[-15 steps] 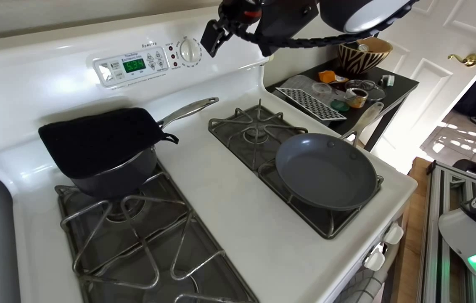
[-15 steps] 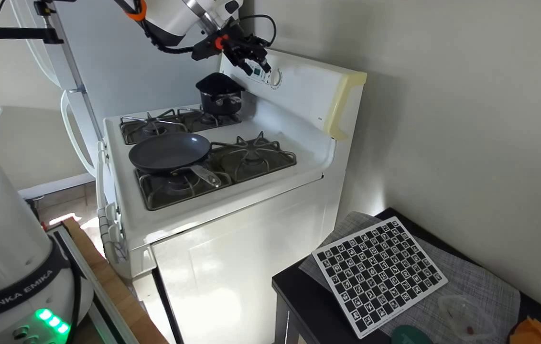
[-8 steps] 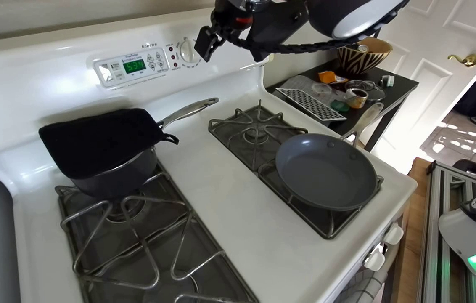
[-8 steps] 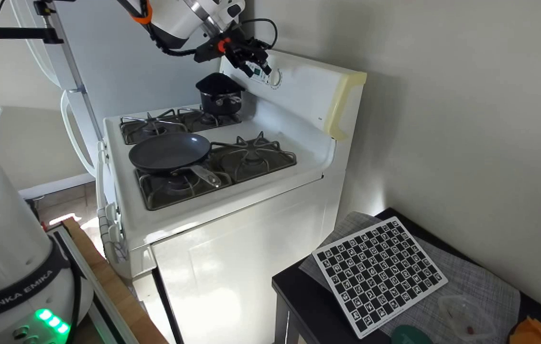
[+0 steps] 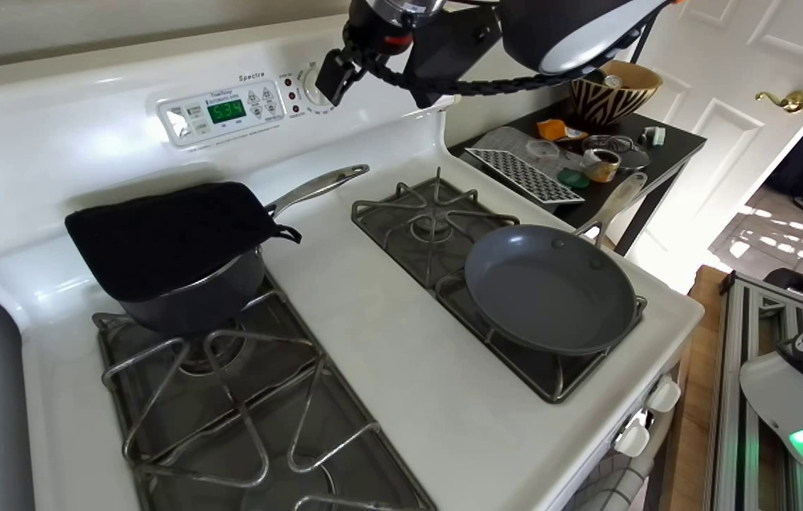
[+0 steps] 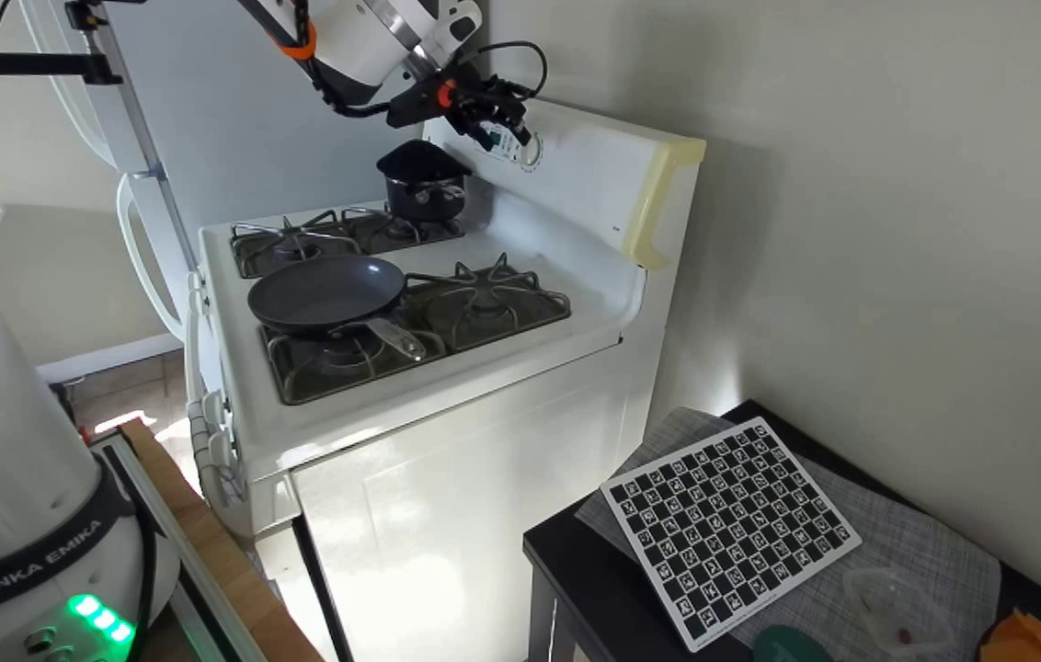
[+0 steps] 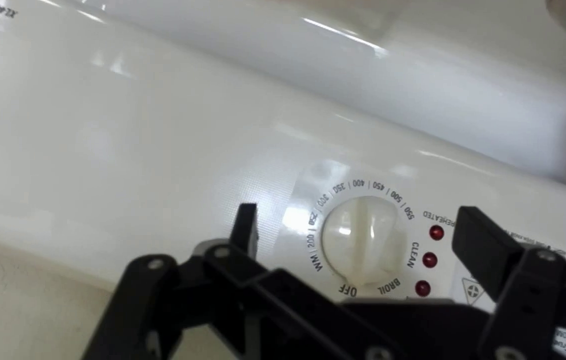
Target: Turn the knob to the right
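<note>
In an exterior view, a pot (image 5: 203,298) and a pan (image 5: 550,294) are being carried by the stove (image 5: 387,348); the knob (image 5: 311,88) is being partly hidden by the claw (image 5: 341,77). In an exterior view, a checkered board (image 6: 732,533) is being supported by a table (image 6: 587,568). In the wrist view, the knob is being flanked, untouched, by the claw's widely spread fingers (image 7: 480,245).

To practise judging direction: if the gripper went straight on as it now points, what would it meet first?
Probably the knob: in the wrist view it shows between the open jaws of the gripper. Depth is unclear; the panel could come first.
</note>
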Controlling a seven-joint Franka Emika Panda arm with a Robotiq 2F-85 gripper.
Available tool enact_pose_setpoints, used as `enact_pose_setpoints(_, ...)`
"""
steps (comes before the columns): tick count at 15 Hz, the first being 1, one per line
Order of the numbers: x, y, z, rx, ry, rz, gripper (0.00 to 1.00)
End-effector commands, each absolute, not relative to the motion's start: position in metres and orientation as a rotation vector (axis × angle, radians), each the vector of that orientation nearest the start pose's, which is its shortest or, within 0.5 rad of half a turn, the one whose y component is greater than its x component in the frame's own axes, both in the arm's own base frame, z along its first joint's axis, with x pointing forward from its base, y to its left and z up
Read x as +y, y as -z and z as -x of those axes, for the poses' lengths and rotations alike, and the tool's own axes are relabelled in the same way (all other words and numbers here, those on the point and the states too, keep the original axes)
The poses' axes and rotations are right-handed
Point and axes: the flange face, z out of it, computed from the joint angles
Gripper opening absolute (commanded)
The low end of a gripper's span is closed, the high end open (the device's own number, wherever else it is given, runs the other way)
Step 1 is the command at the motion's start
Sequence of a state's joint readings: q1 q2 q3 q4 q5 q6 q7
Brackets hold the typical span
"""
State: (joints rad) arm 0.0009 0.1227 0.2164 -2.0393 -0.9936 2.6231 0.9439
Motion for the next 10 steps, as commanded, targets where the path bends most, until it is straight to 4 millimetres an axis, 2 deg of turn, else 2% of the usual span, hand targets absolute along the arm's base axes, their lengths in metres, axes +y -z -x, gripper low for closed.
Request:
enact_pose_setpoints(1, 0.149, -0.416, -0.611, -0.061, 1.251, 3.164, 1.0)
enact_pose_setpoints(6, 0.158, -0.411, -0.632, -0.069, 1.26, 3.116, 1.0)
enact_pose_setpoints(10, 0.171, -0.407, -0.639, -0.068, 1.221, 3.085, 1.0)
